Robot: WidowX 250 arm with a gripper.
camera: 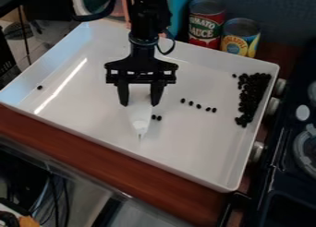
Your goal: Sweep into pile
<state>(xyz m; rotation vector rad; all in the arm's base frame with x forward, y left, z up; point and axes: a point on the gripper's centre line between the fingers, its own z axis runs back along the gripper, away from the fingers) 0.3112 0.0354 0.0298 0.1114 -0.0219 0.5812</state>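
One black two-finger gripper point(139, 104), at the far-centre of your tray, hanging down over the floor of it. You have its two fingers a little apart, clamped on the white, tapering tool between them; the tool point(139, 123) points toward the near side and narrows to a thin tip.

One shallow rectangular tray point(93, 106), glossy white, with raised walls, set on a reddish-brown wooden surface point(74, 150).

Small black oval pieces, your goods for sweeping, lying in the tray as follows:
- One dense pile point(252, 94), along the right wall, running from the far right corner toward the near side.
- One single piece point(233, 75), just beside the pile's far end, to its left.
- One loose row of five pieces point(198, 106), between the tool and the pile, slanting from far left to near right.
- One pair of pieces point(156, 117), near the tool, just to its right.
- One lone piece point(39, 87), at the left end, well apart from the rest.

Beyond the far wall, you have two upright cans: one red-and-green labelled can point(206, 25) and, to its right, one shorter yellow-and-blue labelled can point(240, 39). Right of the tray, one dark stove unit point(284, 175).
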